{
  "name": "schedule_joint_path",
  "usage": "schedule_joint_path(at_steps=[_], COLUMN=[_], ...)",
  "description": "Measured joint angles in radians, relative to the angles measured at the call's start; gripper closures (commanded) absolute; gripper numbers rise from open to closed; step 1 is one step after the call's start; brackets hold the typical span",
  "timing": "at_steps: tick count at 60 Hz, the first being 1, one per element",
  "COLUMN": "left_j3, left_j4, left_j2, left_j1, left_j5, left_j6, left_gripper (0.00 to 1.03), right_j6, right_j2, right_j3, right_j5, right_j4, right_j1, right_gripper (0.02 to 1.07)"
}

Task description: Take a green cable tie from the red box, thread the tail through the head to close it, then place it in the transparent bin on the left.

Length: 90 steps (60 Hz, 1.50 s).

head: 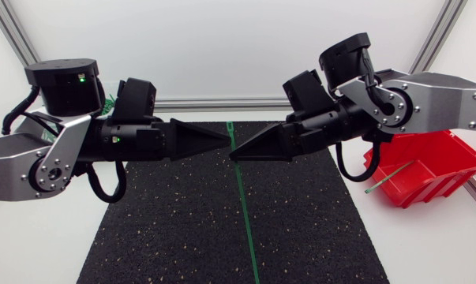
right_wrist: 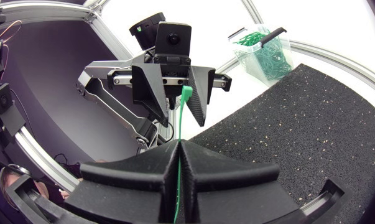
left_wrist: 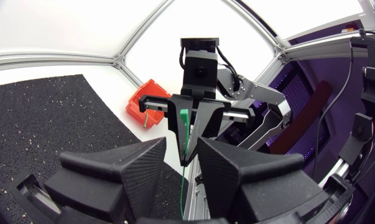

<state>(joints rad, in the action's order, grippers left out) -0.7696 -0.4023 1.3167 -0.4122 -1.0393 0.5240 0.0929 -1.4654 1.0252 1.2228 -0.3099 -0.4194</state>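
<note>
**Supervisor:** State of the fingers?

**Operator:** Right gripper is clenched on the green cable tie, pressed to it from both sides. Left gripper is released, its fingers standing apart. The tie lies just ahead of its tips, in line with the gap; I can confirm no contact there.

**Supervisor:** How does the tie lie?

**Operator:** It is carried over the black mat, between two tips that stand nose to nose near the middle. Its long axis runs crosswise to both grippers; a short end lies towards the far side of the mat and a long run towards the near side. In my judgement the left arm is the one to take hold next, being just beside the free length.

**Supervisor:** Surroundings; obstructions?

**Operator:** The red box sits by my right arm, with a spare tie poking out of it. The transparent bin is well apart on the left, with a heap of green ties inside. I see nothing between the tips but the tie itself.
</note>
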Motion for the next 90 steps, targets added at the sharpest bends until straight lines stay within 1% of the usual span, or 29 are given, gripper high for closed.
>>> schedule_joint_path(at_steps=[24, 30, 40, 44, 50, 54, 64, 90], left_j3=[0.000, 0.000, 0.000, 0.000, 0.000, 0.000, 0.000, 0.000], left_j4=[0.000, 0.000, 0.000, 0.000, 0.000, 0.000, 0.001, 0.005], left_j2=[0.000, 0.000, 0.000, 0.000, 0.000, 0.000, 0.000, 0.000], left_j1=[-0.015, -0.016, -0.016, -0.016, -0.016, -0.016, -0.016, -0.016], left_j5=[0.001, 0.002, 0.008, 0.008, 0.008, 0.008, 0.024, 0.031], left_j6=[0.000, 0.000, 0.000, 0.000, 0.000, 0.000, 0.000, 0.000], left_gripper=[0.68, 0.80, 0.82, 0.87, 0.98, 0.99, 0.99, 0.99], right_j6=[0.000, 0.000, 0.000, 0.000, 0.000, 0.000, 0.000, -0.005], right_j2=[-0.001, -0.001, -0.001, -0.001, -0.001, -0.001, -0.001, -0.002], right_j3=[-0.003, -0.011, -0.013, -0.013, -0.013, -0.013, -0.014, -0.019], right_j5=[-0.016, -0.019, -0.019, -0.019, -0.019, -0.020, -0.027, -0.066], right_j4=[0.002, 0.003, 0.005, 0.008, 0.010, 0.016, 0.023, 0.035], right_j1=[-0.012, -0.012, -0.012, -0.012, -0.012, -0.012, -0.024, -0.037], right_gripper=[1.01, 1.01, 1.01, 1.01, 1.01, 1.01, 1.01, 1.01])
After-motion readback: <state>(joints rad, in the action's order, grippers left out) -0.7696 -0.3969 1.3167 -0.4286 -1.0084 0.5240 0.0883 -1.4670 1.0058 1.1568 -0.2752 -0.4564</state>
